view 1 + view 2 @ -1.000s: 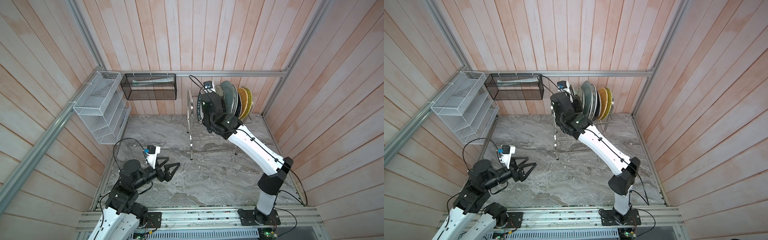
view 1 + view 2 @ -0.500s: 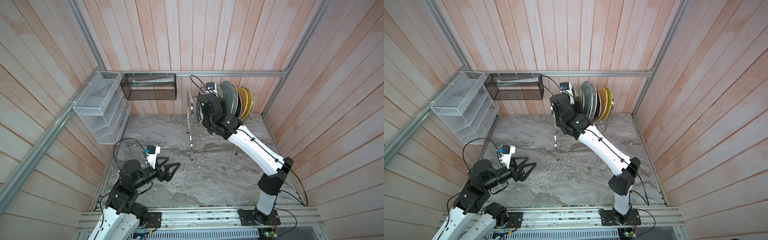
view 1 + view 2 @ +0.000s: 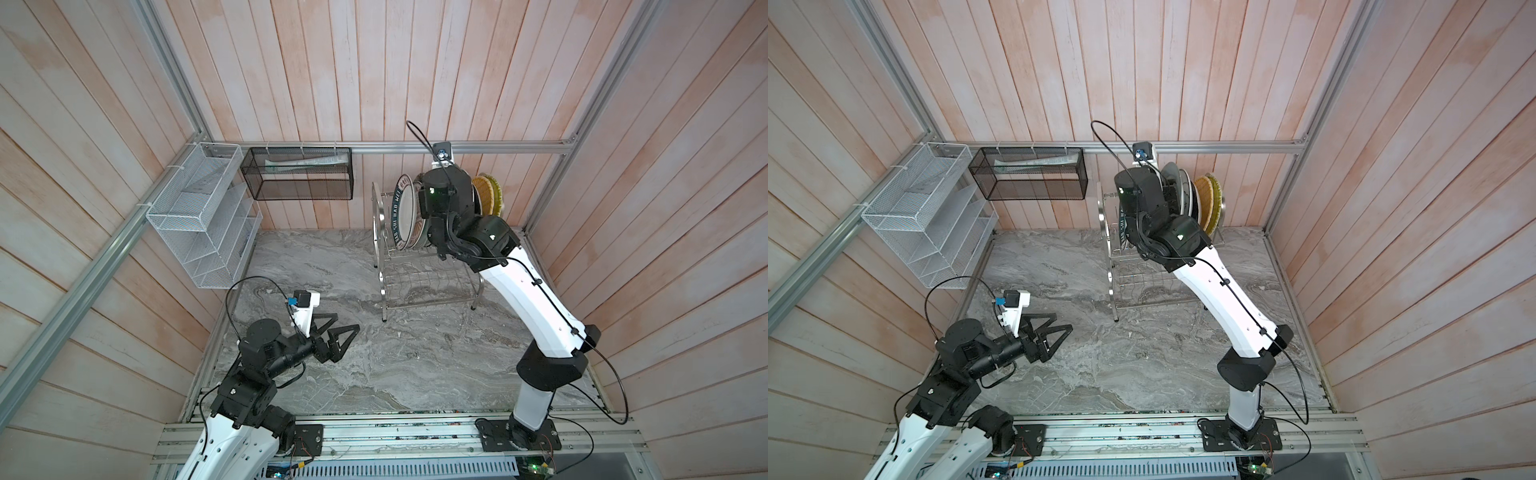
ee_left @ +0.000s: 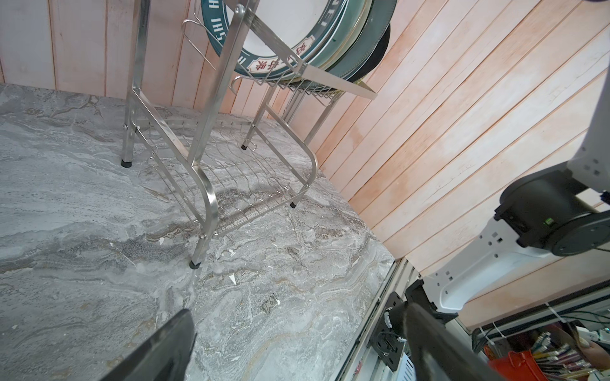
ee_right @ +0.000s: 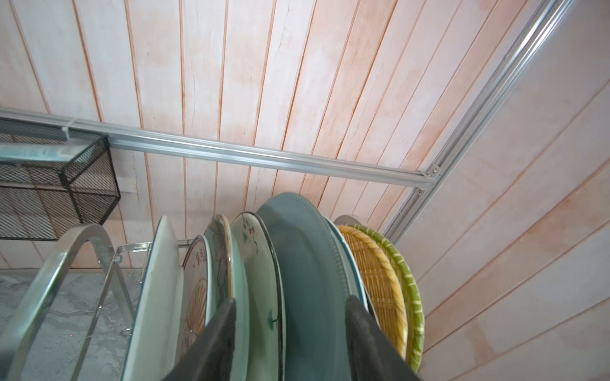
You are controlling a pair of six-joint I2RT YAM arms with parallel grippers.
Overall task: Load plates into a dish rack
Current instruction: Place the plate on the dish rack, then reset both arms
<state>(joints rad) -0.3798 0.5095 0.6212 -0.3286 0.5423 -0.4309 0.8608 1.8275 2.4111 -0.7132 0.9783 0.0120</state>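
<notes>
In both top views the dish rack (image 3: pixel 430 286) stands near the middle of the back of the marble table (image 3: pixel 374 374). The plates (image 3: pixel 402 214) stand on edge in one row on its upper tier, and its lower tier is empty. No plate lies on the table, so I judge the loading to be finished or almost finished. What is left seems to be only to take the arm away from the row. The right arm (image 3: pixel 523 291) reaches over the middle of the row, and its wrist hides what is at its end. The left gripper (image 3: pixel 338 332) hangs over the near left of the table, well apart from the rack. Its claw is spread wide and holds nothing.

In the left wrist view the two dark fingers are far apart, and only bare table shows between them. The wires of the lower tier carry nothing, and the plates are above them.

In the right wrist view the right gripper (image 5: pixel 290 333) is over the rims. Its claw stands spread, with the grey-blue plate (image 5: pixel 303 264) and the flowered plate (image 5: pixel 257 270) between its fingers. It does not seem to pinch them; whether a pad touches a rim I cannot tell. I count about nine rims, from a white plate (image 5: pixel 161 280) beside the rack's curved end frame to two woven plates (image 5: pixel 374 273) at the other end.
</notes>
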